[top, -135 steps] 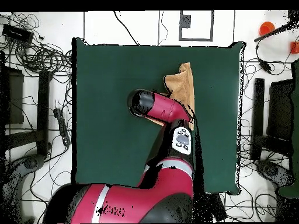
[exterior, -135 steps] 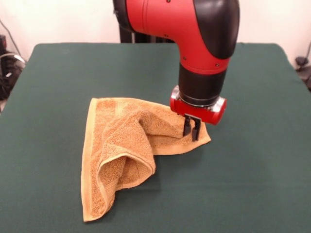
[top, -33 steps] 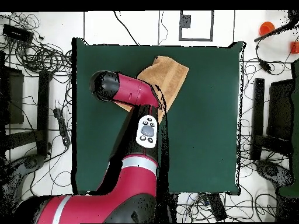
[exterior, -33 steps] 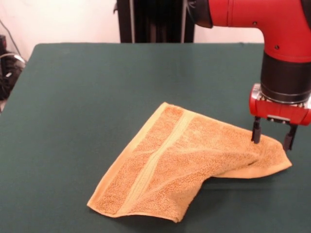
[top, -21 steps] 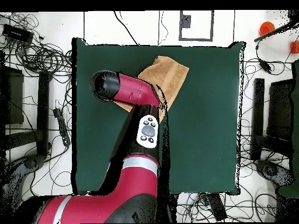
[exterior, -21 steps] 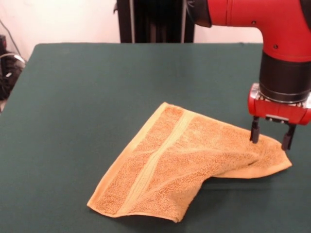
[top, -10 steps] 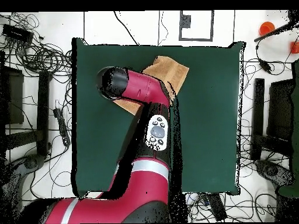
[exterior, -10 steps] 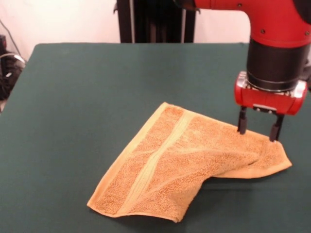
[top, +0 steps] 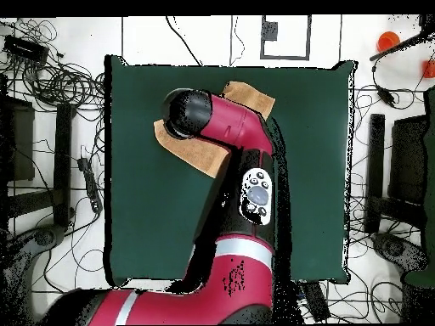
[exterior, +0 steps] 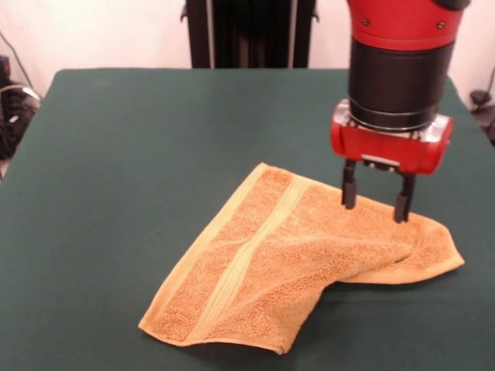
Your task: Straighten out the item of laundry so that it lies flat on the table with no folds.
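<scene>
The golden-orange terry towel [exterior: 286,263] lies folded over on the dark green table [exterior: 139,139], in the near right part of the front view, with a paler woven band running across it. Its right part is doubled under in a fold. My gripper [exterior: 374,205] hangs open and empty just above the towel's upper right area, its two black fingers [exterior: 349,189] spread apart. In the overhead view the red arm covers most of the towel [top: 200,154]; the gripper itself is hidden under the arm there.
The robot's black pedestal [exterior: 247,35] stands at the table's far edge. Cables and stands [top: 51,127] lie on the floor around the table in the overhead view. An orange object [top: 388,40] sits off the table at the upper right.
My gripper has moved left across the towel's right end, from over its right corner to above its upper middle-right area. It stays open. The towel has not moved.
</scene>
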